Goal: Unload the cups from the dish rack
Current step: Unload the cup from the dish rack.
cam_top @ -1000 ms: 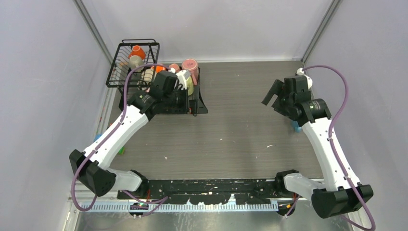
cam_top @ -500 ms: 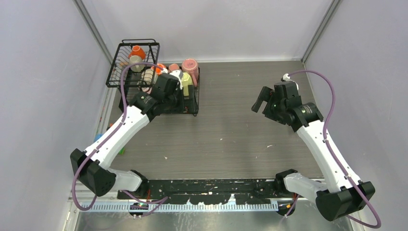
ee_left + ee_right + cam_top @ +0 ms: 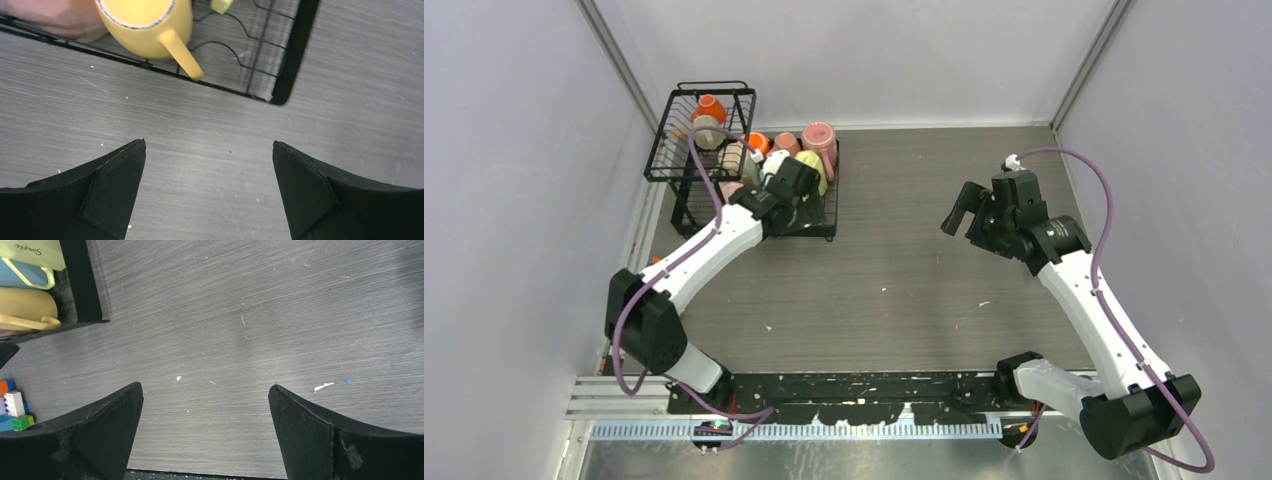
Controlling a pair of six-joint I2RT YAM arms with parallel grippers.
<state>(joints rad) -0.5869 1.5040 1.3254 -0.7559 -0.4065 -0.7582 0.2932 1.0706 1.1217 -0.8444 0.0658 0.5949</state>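
Over the grey desk both hands hang wide and empty: the right hand mid-desk, the left hand just off the rack's near corner. The black wire rack sits far left, its tray crowded with cups, among them a yellow cup with a dark-lined rim. Beyond, its basket holds an orange cup and a beige cup.

Overhead view, two close wrist views
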